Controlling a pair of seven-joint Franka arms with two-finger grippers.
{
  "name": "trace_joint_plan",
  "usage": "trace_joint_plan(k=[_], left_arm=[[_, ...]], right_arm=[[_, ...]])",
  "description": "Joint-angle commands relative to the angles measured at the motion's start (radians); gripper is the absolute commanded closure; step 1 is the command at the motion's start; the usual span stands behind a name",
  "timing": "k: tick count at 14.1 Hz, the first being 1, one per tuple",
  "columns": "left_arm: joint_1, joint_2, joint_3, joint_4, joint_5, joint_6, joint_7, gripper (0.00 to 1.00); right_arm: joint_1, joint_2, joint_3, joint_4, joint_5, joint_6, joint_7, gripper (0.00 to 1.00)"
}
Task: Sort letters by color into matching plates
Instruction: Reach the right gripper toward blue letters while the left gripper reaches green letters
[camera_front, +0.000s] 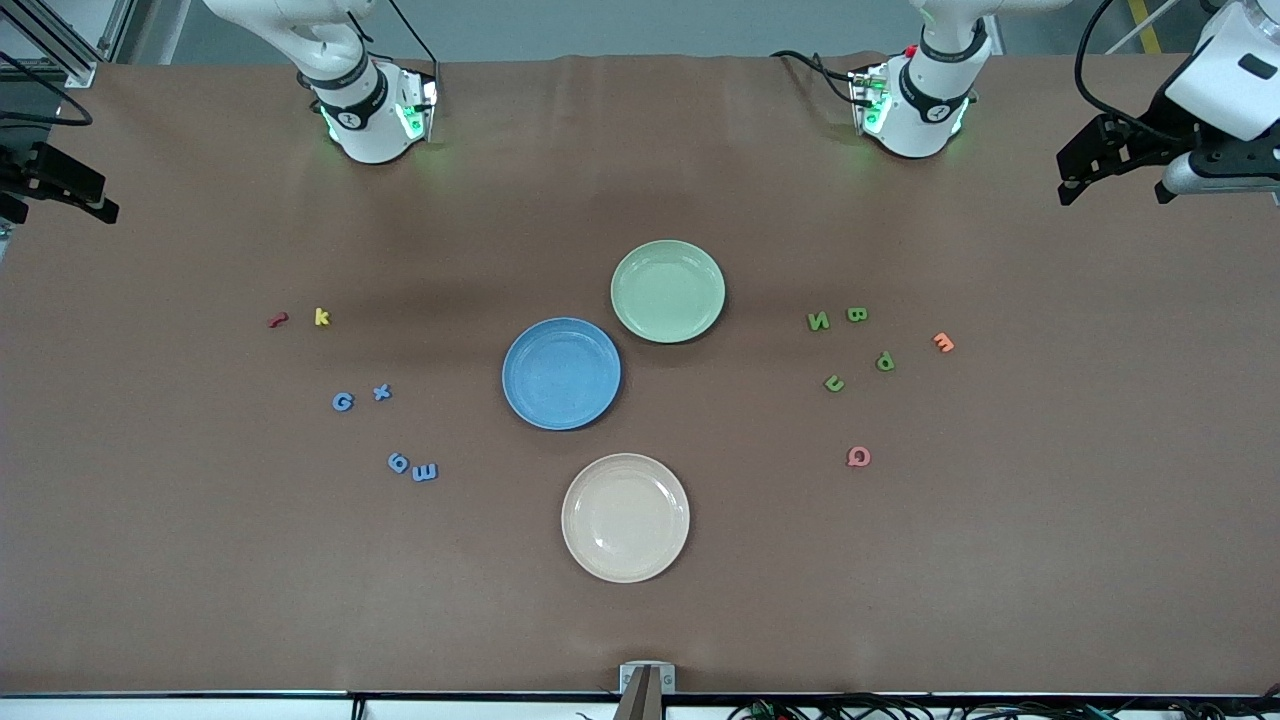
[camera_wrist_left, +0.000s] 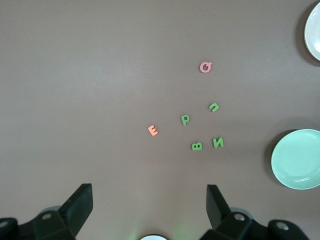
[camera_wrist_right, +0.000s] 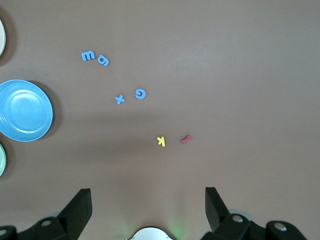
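Several green letters (camera_front: 857, 314) (camera_wrist_left: 197, 146) lie scattered toward the left arm's end of the table. Several blue letters (camera_front: 381, 392) (camera_wrist_right: 119, 99) lie toward the right arm's end. Between the two groups sit the blue plate (camera_front: 561, 373) (camera_wrist_right: 22, 110) and, farther from the front camera and a small gap from its rim, the pale green plate (camera_front: 667, 290) (camera_wrist_left: 298, 158). Both plates hold nothing. My left gripper (camera_front: 1115, 190) (camera_wrist_left: 148, 189) hangs open high over its end of the table. My right gripper (camera_front: 55, 205) (camera_wrist_right: 147, 191) hangs open over the other end. Neither holds anything.
A cream plate (camera_front: 625, 517) sits nearer the front camera than the blue one. An orange E (camera_front: 942, 342) and a pink Q (camera_front: 858, 457) lie among the green letters. A yellow k (camera_front: 321, 317) and a red piece (camera_front: 278, 320) lie near the blue letters.
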Motion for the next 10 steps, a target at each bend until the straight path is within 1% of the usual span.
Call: trace_joint_plan(k=[1,5,8,10], left_arm=[[0.004,0.009,0.0,0.021,0.019,-0.013,0.008,0.0],[0.01,0.075,0.0,0.065,0.02,-0.013,0.01,0.0],[0.027,0.143,0.0,0.053,0.011,0.001,0.01,0.0],[0.021,0.191,-0.004,0.027,0.011,0.056,-0.013,0.0]], right_arm=[[-0.002,-0.01,0.0,-0.029,0.013,0.004,-0.013,0.0],[-0.004,-0.013,0.0,-0.031,0.013,0.002,-0.014,0.0],[-0.005,-0.007,-0.001,-0.02,0.011,-0.001,-0.011,0.0],[-0.005,-0.006,-0.001,-0.014,0.011,-0.009,-0.001,0.0]])
